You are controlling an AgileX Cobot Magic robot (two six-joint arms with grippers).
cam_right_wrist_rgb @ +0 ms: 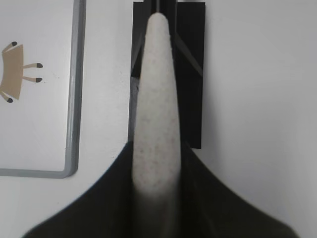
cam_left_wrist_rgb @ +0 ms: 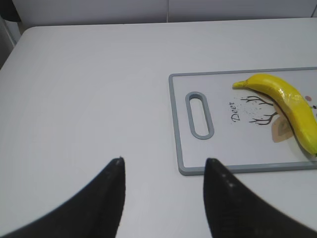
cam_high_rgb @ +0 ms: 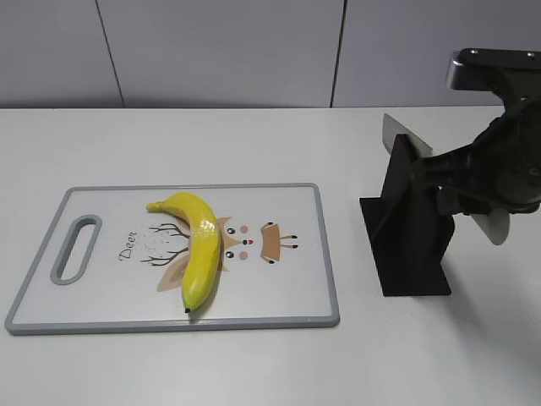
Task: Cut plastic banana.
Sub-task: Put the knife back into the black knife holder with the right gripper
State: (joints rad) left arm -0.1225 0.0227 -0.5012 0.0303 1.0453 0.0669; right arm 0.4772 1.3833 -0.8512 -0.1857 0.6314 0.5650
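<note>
The plastic banana (cam_high_rgb: 201, 245) is glossy yellow and curved and lies on the deer-print cutting board (cam_high_rgb: 279, 288); it also shows in the left wrist view (cam_left_wrist_rgb: 290, 101). A knife with a pale speckled handle (cam_right_wrist_rgb: 156, 94) sits in a black stand (cam_high_rgb: 410, 245), its blade tip (cam_high_rgb: 393, 131) pointing up and back. My right gripper (cam_high_rgb: 473, 190) is shut on the knife handle, as the right wrist view shows (cam_right_wrist_rgb: 157, 146). My left gripper (cam_left_wrist_rgb: 164, 161) is open and empty above the bare table, left of the board's handle-slot end (cam_left_wrist_rgb: 199, 114).
The grey-rimmed board (cam_right_wrist_rgb: 74, 99) lies left of the black stand (cam_right_wrist_rgb: 193, 74), a narrow strip of white table between them. A grey panelled wall (cam_high_rgb: 220, 51) runs along the back of the table. The left arm is out of the exterior view.
</note>
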